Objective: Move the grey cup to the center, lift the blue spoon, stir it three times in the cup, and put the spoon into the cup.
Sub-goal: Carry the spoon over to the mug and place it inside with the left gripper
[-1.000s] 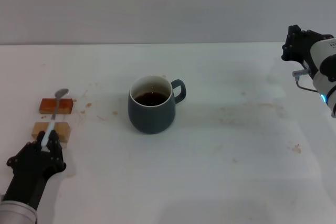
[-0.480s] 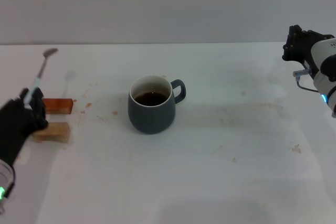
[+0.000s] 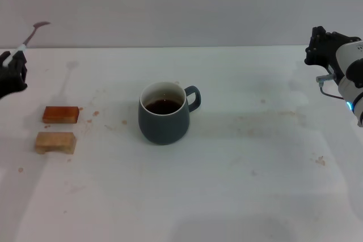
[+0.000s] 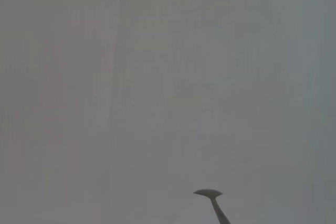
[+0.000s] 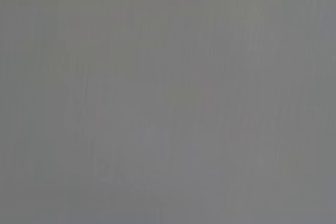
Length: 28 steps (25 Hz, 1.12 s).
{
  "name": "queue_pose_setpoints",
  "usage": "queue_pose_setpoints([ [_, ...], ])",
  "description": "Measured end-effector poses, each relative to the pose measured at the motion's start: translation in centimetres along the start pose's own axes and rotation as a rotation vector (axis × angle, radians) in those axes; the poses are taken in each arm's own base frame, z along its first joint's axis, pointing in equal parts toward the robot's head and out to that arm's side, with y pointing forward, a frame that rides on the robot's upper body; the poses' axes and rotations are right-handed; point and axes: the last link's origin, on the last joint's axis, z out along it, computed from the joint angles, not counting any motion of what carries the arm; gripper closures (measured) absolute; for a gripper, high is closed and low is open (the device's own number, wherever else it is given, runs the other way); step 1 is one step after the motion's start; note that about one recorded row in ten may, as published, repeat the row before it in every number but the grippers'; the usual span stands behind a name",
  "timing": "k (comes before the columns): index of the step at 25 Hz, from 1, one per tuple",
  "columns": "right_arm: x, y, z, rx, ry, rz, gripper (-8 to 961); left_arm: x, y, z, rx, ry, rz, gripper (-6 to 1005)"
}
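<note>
My left gripper (image 3: 12,69) gripped the blue spoon (image 3: 31,33) high at far left — grey cup (image 3: 165,113) mid-desk; right gripper (image 3: 323,46) parked far right, jaws' state unclear

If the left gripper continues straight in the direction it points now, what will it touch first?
Probably the back wall. The left gripper holds the blue spoon pointing forward, nearly level; the left wrist view shows only the spoon's head and blank grey wall ahead, distance unclear.

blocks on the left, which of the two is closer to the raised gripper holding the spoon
The reddish-brown block, the farther one; the tan block sits nearer the robot, farther from the left gripper.
</note>
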Motion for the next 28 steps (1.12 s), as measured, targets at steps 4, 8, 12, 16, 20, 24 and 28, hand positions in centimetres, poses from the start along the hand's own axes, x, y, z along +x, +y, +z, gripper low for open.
queue_pose_setpoints([
  [4, -0.1, -0.1, 0.0, 0.004, -0.002, 0.005, 924, 2.4, -0.5, 0.2, -0.001, -0.065, 0.019, 819],
  [8, 0.0, -0.2, 0.0, 0.01, -0.002, 0.007, 924, 4.6, -0.4, 0.1, -0.014, -0.122, 0.046, 818],
  [12, -0.1, -0.2, 0.0, 0.011, -0.002, 0.008, 924, 6.3, -0.1, 0.3, -0.027, -0.192, 0.09, 818],
  [16, -0.1, -0.2, 0.1, 0.01, -0.004, 0.008, 924, 7.7, 0.2, 0.5, -0.114, -0.272, 0.097, 818],
  [20, -0.1, -0.3, 0.1, 0.011, -0.003, 0.007, 924, 9.0, 0.8, 0.0, -0.194, -0.31, 0.11, 818],
  [24, -0.1, -0.2, 0.1, 0.009, -0.001, 0.007, 924, 10.2, 1.7, -0.4, -0.257, -0.37, 0.16, 818],
  [28, -0.2, -0.2, 0.1, 0.008, -0.002, 0.008, 924, 11.3, 2.6, -0.4, -0.312, -0.421, 0.206, 818],
])
